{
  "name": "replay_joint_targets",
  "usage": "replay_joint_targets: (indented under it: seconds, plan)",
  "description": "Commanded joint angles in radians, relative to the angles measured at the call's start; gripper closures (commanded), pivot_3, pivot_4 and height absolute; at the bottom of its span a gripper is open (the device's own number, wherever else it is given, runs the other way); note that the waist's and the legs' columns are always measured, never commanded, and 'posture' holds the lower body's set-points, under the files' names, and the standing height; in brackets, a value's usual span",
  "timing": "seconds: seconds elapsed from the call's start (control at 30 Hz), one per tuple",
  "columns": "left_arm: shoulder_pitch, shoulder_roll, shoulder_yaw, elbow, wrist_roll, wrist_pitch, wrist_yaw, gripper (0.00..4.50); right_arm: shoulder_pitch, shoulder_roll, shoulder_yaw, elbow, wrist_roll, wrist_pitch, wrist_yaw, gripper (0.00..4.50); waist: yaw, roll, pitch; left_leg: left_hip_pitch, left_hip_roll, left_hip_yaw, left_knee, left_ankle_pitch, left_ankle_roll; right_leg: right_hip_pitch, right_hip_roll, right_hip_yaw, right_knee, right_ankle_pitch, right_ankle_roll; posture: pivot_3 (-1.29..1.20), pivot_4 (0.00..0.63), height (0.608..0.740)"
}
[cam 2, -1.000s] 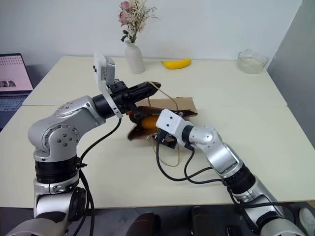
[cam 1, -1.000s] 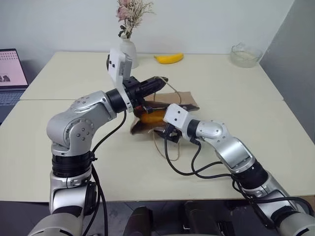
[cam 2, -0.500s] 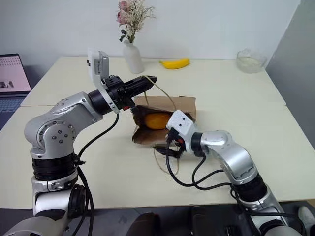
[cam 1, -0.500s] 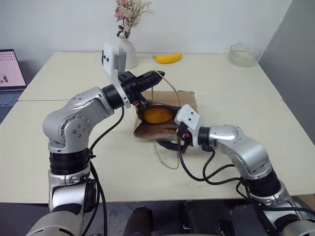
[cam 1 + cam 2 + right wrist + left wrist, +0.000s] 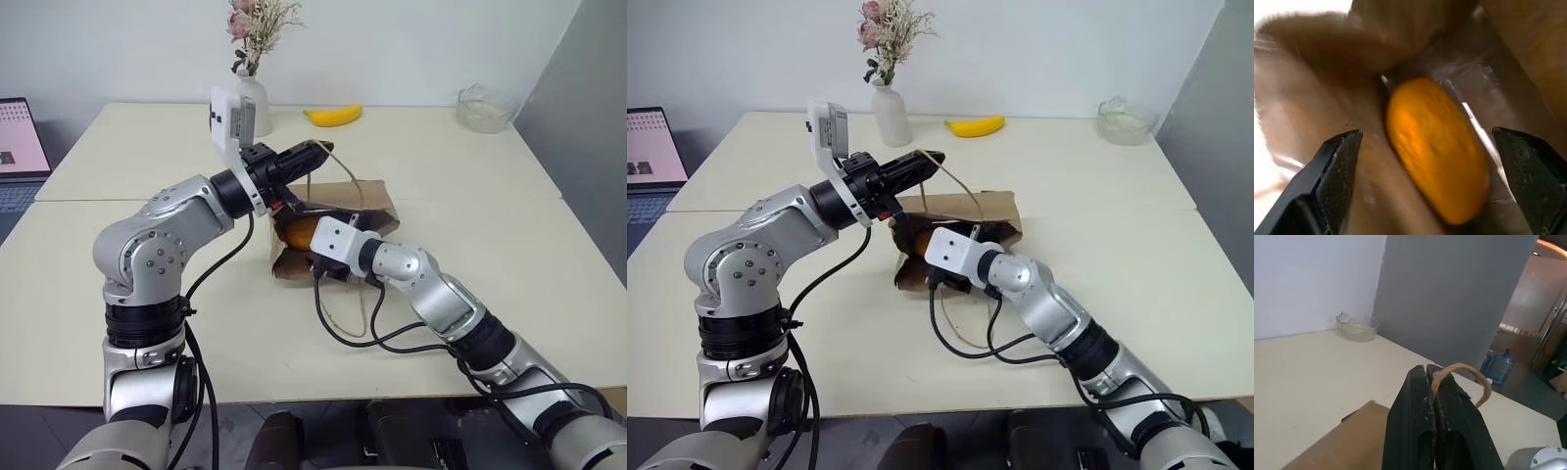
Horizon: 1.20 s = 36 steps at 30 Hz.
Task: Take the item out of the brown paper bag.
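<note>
The right gripper (image 5: 1435,181) is pushing back into the brown paper bag (image 5: 377,196), fingers wide around the item (image 5: 1437,147). The left gripper (image 5: 1434,377) is pinching a handle (image 5: 1469,374) shut, near the desk's (image 5: 118,284) middle. A grab looks next.

The bag (image 5: 353,201) is creased matt brown paper, its handle (image 5: 1462,377) rough twisted tan cord. Inside, the fruit (image 5: 1435,147) has a smooth, faintly dimpled orange-yellow skin. The tabletop (image 5: 470,176) looks matt and smooth. At 1 o'clock sits a clear glass bowl (image 5: 487,106).
</note>
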Motion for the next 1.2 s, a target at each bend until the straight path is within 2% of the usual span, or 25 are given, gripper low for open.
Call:
replay_joint_targets:
  seconds: [0.03, 0.33, 0.43, 0.53, 0.57, 0.8, 0.97, 1.07, 1.2]
  plan:
    - [-0.021, -0.002, 0.028, -0.030, -0.026, -0.007, 0.013, 4.50, -0.044, 0.000, 0.021, 0.055, -0.094, -0.116, -0.012, 0.06, 0.000, 0.000, 0.000, 0.000, 0.000, 0.000, 0.000, 0.000, 0.000, 0.000, 0.000, 0.000, 0.000, 0.000, 0.000, 0.00, 0.150, 0.740]
    - [-0.021, -0.011, 0.025, -0.027, -0.035, -0.013, 0.027, 4.50, -0.140, 0.120, 0.026, 0.342, -0.184, -0.218, 0.002, 0.06, -0.001, 0.000, 0.000, 0.001, 0.000, 0.000, 0.000, 0.000, 0.000, 0.000, 0.000, 0.000, 0.001, 0.000, 0.000, 0.00, 0.150, 0.740]
    - [-0.018, -0.004, 0.023, -0.025, -0.023, -0.020, 0.027, 4.50, -0.135, 0.134, -0.002, 0.350, -0.170, -0.236, 0.022, 0.69, 0.000, 0.000, 0.000, 0.001, 0.000, 0.000, 0.000, 0.000, 0.000, 0.000, 0.000, 0.000, 0.001, 0.001, -0.002, 0.00, 0.150, 0.740]
    - [-0.014, 0.009, 0.024, -0.017, -0.007, -0.028, 0.023, 4.50, -0.114, 0.126, -0.026, 0.293, -0.157, -0.232, 0.059, 1.67, 0.001, 0.000, 0.000, 0.000, 0.000, 0.000, 0.000, 0.000, 0.000, 0.000, -0.001, 0.000, 0.000, 0.001, -0.002, 0.00, 0.150, 0.740]
    - [-0.013, 0.014, 0.022, -0.012, 0.003, -0.035, 0.022, 4.50, -0.100, 0.117, -0.036, 0.259, -0.140, -0.225, 0.093, 1.79, 0.001, 0.000, 0.000, 0.000, 0.000, 0.000, 0.000, 0.000, 0.000, 0.000, -0.001, 0.000, 0.000, 0.001, -0.002, 0.00, 0.150, 0.740]
    - [0.001, 0.030, -0.004, 0.002, 0.063, -0.072, 0.004, 4.50, -0.027, 0.057, -0.164, -0.022, 0.029, -0.088, 0.296, 1.80, 0.002, 0.000, 0.000, 0.000, 0.000, -0.001, 0.000, 0.000, 0.000, 0.000, -0.001, -0.001, 0.000, 0.001, -0.002, 0.00, 0.150, 0.740]
    - [0.004, 0.024, -0.024, 0.021, 0.115, -0.099, 0.005, 4.50, 0.003, -0.041, -0.266, -0.222, 0.251, -0.002, 0.500, 1.80, 0.003, 0.000, 0.000, 0.000, 0.000, -0.002, 0.000, 0.000, 0.000, 0.001, -0.001, -0.002, 0.000, 0.000, 0.000, 0.00, 0.150, 0.740]
    - [-0.005, 0.017, -0.029, 0.040, 0.143, -0.107, 0.017, 4.50, 0.024, -0.094, -0.379, -0.335, 0.460, 0.109, 0.604, 1.80, 0.003, 0.000, 0.000, 0.000, 0.000, -0.002, 0.000, 0.000, 0.000, 0.001, -0.001, -0.002, 0.000, 0.000, 0.000, 0.00, 0.150, 0.740]
    - [-0.009, 0.008, -0.023, 0.066, 0.182, -0.131, 0.035, 4.50, 0.022, -0.180, -0.598, -0.392, 0.672, 0.280, 0.606, 1.80, 0.005, 0.000, 0.000, 0.000, 0.000, -0.002, 0.000, 0.000, 0.000, 0.001, -0.001, -0.002, 0.000, 0.000, 0.000, 0.00, 0.150, 0.740]
